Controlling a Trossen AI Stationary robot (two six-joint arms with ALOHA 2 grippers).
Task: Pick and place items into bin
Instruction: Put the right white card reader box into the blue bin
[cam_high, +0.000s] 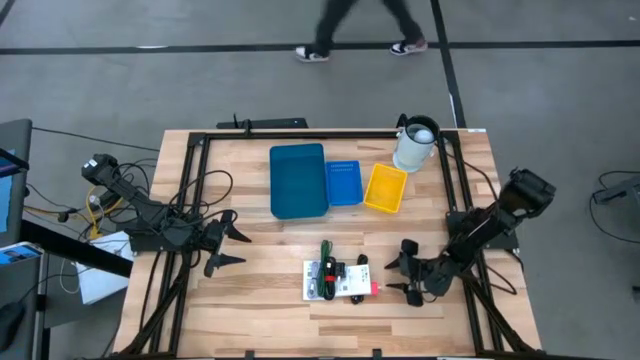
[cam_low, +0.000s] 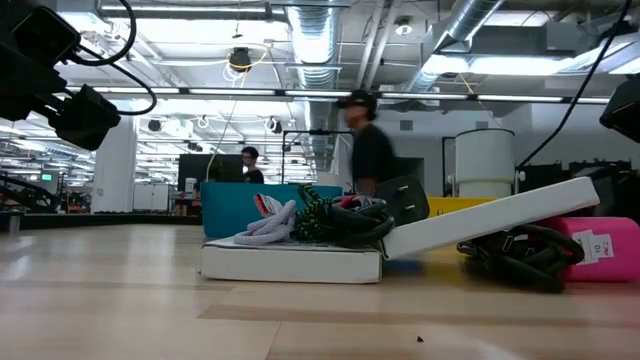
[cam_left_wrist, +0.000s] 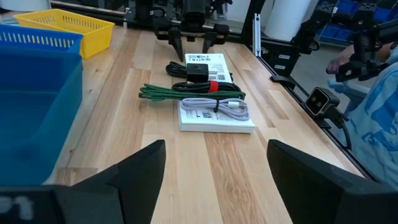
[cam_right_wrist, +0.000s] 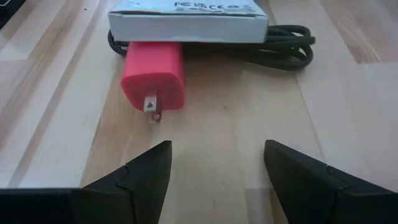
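A: Big stuff first?
B: Wooden desk (cam_high: 260, 300) filled the centre of the high view. Large blue bin (cam_high: 298, 180) sat upper centre, a smaller blue tray (cam_high: 343, 183) touching its right side, a yellow basket (cam_high: 386, 188) just right of that, and a white jug (cam_high: 414, 146) at the upper right.

A: Arms?
B: Left claw (cam_high: 228, 244) at centre left, fingers spread wide, holding nothing, well apart from the pile. Right claw (cam_high: 403, 270) at lower right, also spread wide and empty, just right of the pile. In its wrist view both fingers (cam_right_wrist: 143, 171) framed bare wood.

A: The items?
B: Pile sat lower centre, below the bins, none in a bin. White flat box (cam_high: 322, 281) lay on the desk, with a green braided cable (cam_left_wrist: 186, 93) and a pale grey cable (cam_left_wrist: 230, 107) partly across it. A second white box (cam_right_wrist: 186, 22) sat tilted over a black cable (cam_right_wrist: 280, 50).

A: Small bits?
B: Pink plug adapter (cam_right_wrist: 153, 78) poked out from under that box, prongs toward the right claw. Black charger block (cam_left_wrist: 198, 68) with a red band beside it.

A: Background?
B: A person's legs (cam_high: 360, 30) crossed the floor at the top.
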